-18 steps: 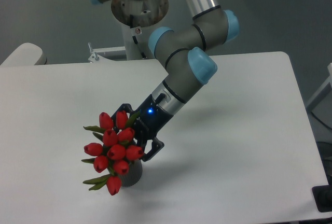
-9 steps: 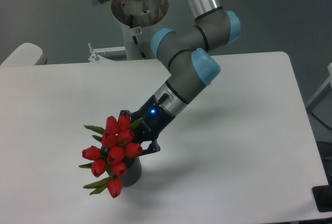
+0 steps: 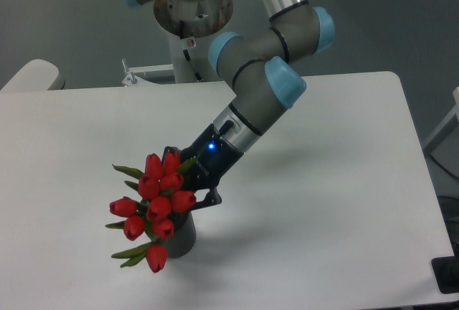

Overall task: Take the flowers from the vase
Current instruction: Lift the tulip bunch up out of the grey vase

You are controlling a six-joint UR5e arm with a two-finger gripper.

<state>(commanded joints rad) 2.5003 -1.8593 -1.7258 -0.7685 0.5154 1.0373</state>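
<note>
Your gripper [image 3: 188,189] reaches in low behind the flowers [image 3: 153,206] so its fingers apparently pinch the stems above the vase [image 3: 182,235], though blooms hide the contact.

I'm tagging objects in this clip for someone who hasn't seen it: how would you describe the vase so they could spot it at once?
Start at the white table and follow the grey and blue robot arm down to its gripper near the front left. Just below it stands the vase, a small dark grey cylinder. It is the only container there, half hidden by the bunch of red tulips spilling out of it.
</note>
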